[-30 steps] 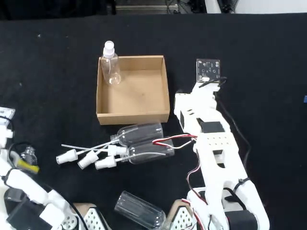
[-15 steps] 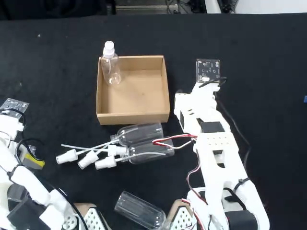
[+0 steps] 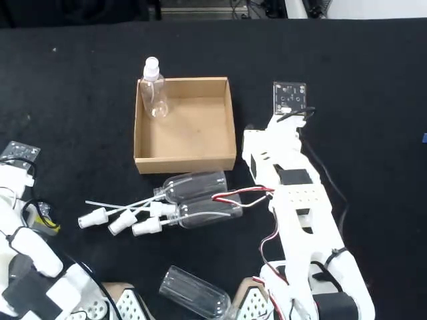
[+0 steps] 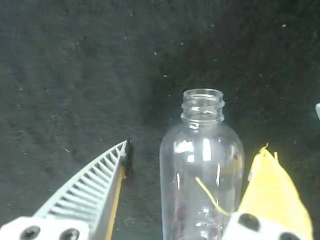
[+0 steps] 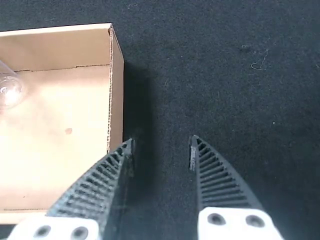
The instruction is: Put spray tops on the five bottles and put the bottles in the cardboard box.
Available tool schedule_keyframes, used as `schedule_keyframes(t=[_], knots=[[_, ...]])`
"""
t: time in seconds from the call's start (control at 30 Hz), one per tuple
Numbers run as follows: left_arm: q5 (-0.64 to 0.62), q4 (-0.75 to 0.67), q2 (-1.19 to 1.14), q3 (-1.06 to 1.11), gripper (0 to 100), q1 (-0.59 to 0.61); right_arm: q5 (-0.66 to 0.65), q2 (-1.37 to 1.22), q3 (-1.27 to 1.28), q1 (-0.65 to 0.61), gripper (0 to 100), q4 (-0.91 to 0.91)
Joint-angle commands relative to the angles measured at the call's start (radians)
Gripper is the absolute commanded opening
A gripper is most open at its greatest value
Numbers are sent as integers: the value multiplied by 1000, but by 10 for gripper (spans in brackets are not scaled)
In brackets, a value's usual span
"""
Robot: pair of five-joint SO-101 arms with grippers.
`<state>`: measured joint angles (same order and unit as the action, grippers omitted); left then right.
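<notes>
Left gripper (image 4: 194, 148) is almost fully open around the open bottle (image 4: 201, 170). One finger (image 4: 102, 195) stands off it with a visible gap and the yellow finger (image 4: 267, 195) overlaps it, so I read it as bracketed, not clamped. The neck has no top and points away from the wrist, probably presented for capping. In the high view this bottle is at the left edge of the table (image 3: 347, 60), well apart from the box (image 3: 230, 127).

The capped bottle (image 3: 154, 93) is in the box's far corner, so one looks done. The upper bottle (image 3: 195, 185) and lower bottle (image 3: 212, 212) lie side by side just in front of the box, necks toward the loose tops (image 3: 120, 222), likely staged for pickup. The fifth bottle (image 3: 195, 291) lies near the arm bases.

Right gripper (image 5: 161, 145) is parted and empty, just beside the box wall, free to fetch a top.

Count:
- Bottles: five.
- Tops: one fitted and three loose. A fourth top (image 3: 162, 209) is at the lower bottle's neck, fitted or not I cannot tell.
- Box: one.
</notes>
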<state>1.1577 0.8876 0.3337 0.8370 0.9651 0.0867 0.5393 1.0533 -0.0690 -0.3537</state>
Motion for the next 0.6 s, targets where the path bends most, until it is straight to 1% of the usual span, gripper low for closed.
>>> schedule_keyframes(t=[0.0, 0.07, 0.23, 0.3, 0.4, 0.5, 0.57], knots=[[5, 18, 11, 2, 352, 12, 0, 1, -7, 11, 159, 31], [5, 57, 11, -5, 320, 12, 0, 1, -7, 11, 159, 31], [-6, 120, 11, -50, 96, -1, 0, 1, -7, 11, 159, 32], [-49, 132, 11, -74, 24, -2, 0, 1, -7, 11, 159, 32], [-126, 132, 9, -124, 55, 1, 0, 1, -7, 11, 159, 32], [-186, 132, -2, -177, 59, 10, 0, 1, -7, 11, 159, 29], [-265, 132, -3, -196, 62, 21, 0, 1, -7, 11, 159, 29]])
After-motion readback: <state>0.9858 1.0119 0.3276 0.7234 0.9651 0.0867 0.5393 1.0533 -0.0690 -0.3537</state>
